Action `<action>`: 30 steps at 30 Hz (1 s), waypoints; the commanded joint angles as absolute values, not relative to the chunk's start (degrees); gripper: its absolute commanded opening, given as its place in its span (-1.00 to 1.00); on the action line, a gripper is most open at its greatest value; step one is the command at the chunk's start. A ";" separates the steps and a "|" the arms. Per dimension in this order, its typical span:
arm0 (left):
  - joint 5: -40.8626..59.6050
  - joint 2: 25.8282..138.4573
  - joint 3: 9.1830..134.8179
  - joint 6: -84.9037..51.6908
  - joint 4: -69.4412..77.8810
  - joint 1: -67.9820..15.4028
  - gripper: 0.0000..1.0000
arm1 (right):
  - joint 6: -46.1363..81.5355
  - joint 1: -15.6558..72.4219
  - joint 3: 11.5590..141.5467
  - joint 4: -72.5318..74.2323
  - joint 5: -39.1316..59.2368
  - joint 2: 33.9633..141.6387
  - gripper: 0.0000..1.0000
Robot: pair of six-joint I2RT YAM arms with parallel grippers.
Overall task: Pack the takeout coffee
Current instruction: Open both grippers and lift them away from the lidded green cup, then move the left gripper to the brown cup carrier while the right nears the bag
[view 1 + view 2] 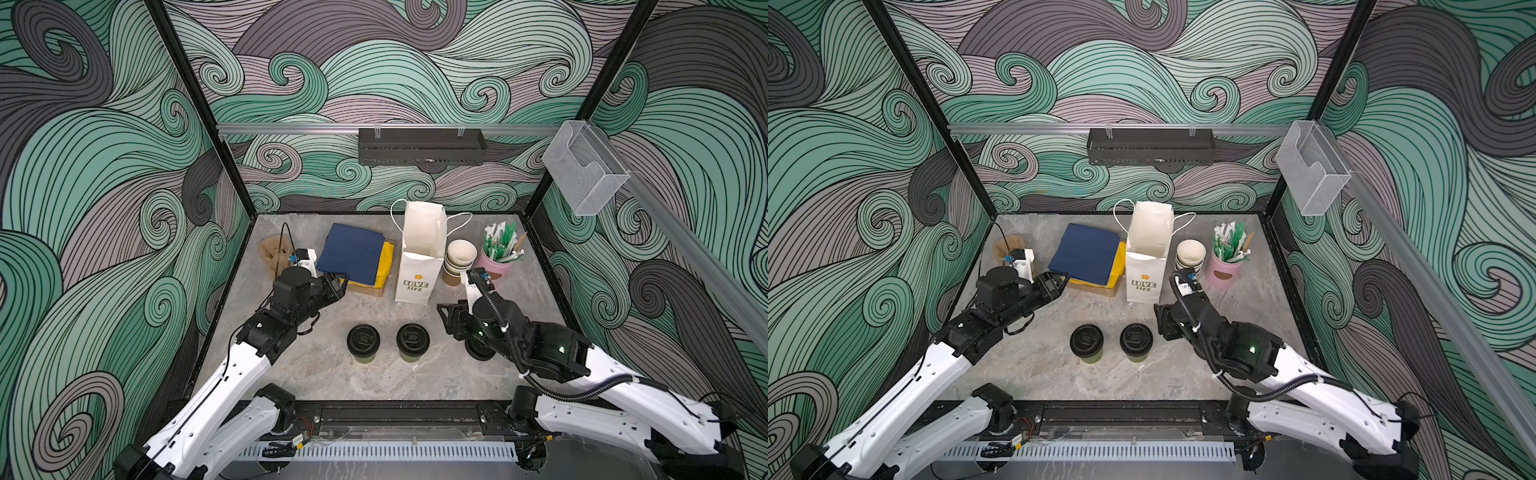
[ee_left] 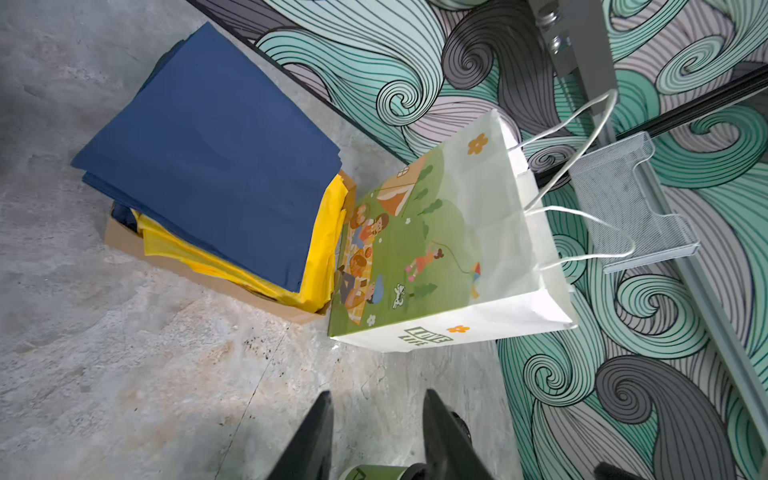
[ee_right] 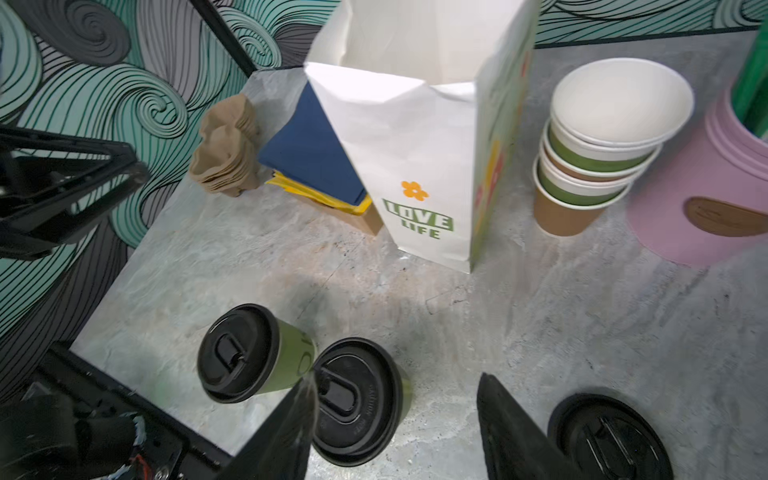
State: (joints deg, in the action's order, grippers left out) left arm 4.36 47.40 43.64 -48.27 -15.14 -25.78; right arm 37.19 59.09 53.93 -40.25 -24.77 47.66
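Observation:
Two takeout coffee cups with olive sides and black sip lids stand side by side near the table's front middle: a left cup (image 1: 363, 340) (image 1: 1086, 340) (image 3: 239, 353) and a right cup (image 1: 412, 340) (image 1: 1136, 338) (image 3: 357, 401). Behind them a white "LOVE LIFE" paper bag (image 1: 419, 257) (image 1: 1148, 253) (image 2: 449, 249) (image 3: 415, 137) stands upright with its mouth open. My left gripper (image 1: 338, 282) (image 1: 1061, 282) (image 2: 379, 395) is open and empty by the front corner of the napkin stack. To the right of the cups, my right gripper (image 1: 446, 316) (image 1: 1160, 320) (image 3: 397, 376) is open and empty, apart from them.
Blue and yellow napkins (image 1: 355, 253) lie in a cardboard tray left of the bag. Brown paper pieces (image 1: 274, 251) sit at the far left. A stack of lidless cups (image 1: 459, 259), a pink stirrer holder (image 1: 496, 257) and a loose black lid (image 3: 609, 440) are on the right.

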 commanded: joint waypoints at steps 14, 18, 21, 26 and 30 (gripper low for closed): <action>3.57 46.00 52.05 -42.95 -13.58 -25.94 0.08 | 28.40 57.49 73.55 -51.11 -13.14 59.17 0.27; -0.65 50.08 58.19 -40.36 -20.16 -24.13 0.09 | 24.71 57.52 79.74 -51.06 -11.62 62.42 0.29; -1.00 54.82 61.58 -37.99 -21.89 -21.04 0.10 | 20.03 57.56 83.38 -49.98 -14.70 65.05 0.31; -2.26 65.70 67.48 -37.09 -24.58 -14.40 0.10 | 11.48 57.50 85.89 -42.29 -24.44 68.64 0.30; -5.83 72.24 71.32 -39.20 -29.12 -11.30 0.10 | 9.47 57.24 86.50 -35.71 -35.01 70.36 0.47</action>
State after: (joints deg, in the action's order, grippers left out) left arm -2.31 70.11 68.18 -39.20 -23.33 -13.06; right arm 13.74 57.63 85.10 -41.91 -24.97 69.65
